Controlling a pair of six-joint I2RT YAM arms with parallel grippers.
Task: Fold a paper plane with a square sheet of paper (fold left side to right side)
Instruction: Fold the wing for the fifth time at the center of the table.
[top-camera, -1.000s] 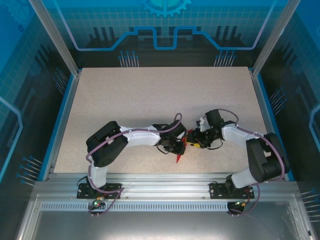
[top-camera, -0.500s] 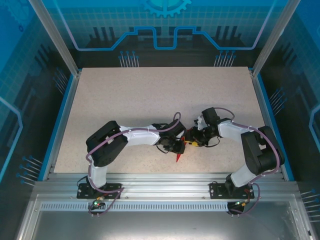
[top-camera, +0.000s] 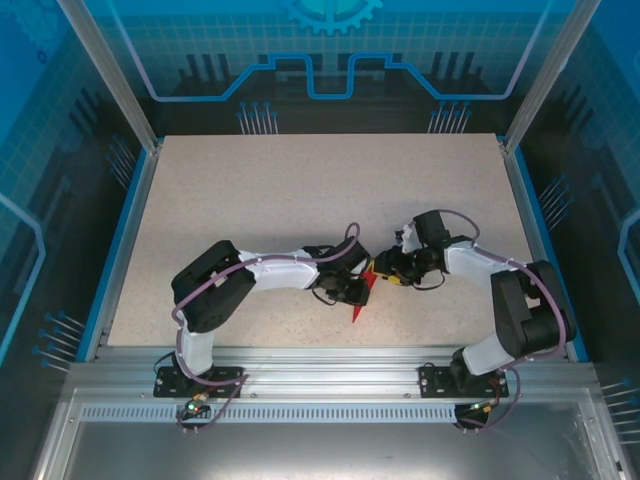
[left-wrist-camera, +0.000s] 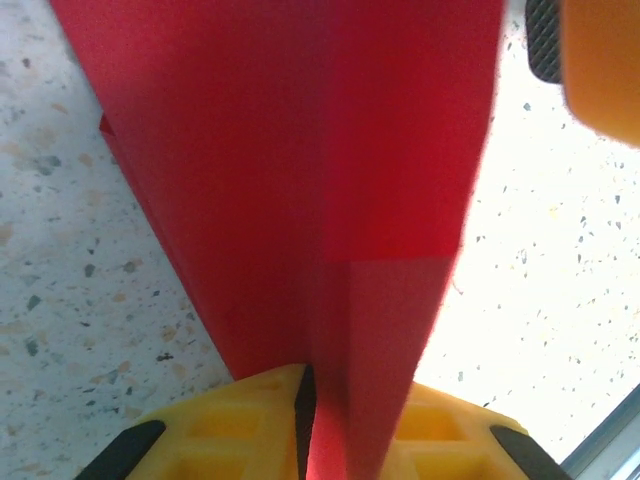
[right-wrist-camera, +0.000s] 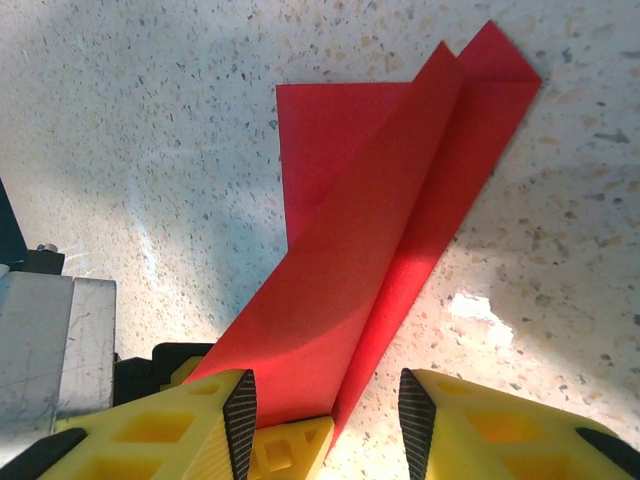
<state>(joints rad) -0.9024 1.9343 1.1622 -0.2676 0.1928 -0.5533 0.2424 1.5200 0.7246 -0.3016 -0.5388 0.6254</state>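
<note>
Thin creased bright red paper (right-wrist-camera: 370, 230) looked light and floppy, best gripped along its fold. Left gripper (left-wrist-camera: 345, 420) jaws pinched it; right gripper (right-wrist-camera: 325, 405) jaws stood apart astride it.

High rear overview; two close wrist views, same paper plane (right-wrist-camera: 400, 200)

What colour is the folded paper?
The paper is plain bright red, best seen in the right wrist view.

Matt red paper (right-wrist-camera: 380, 230); smooth speckled tbl (right-wrist-camera: 150, 120)
</note>
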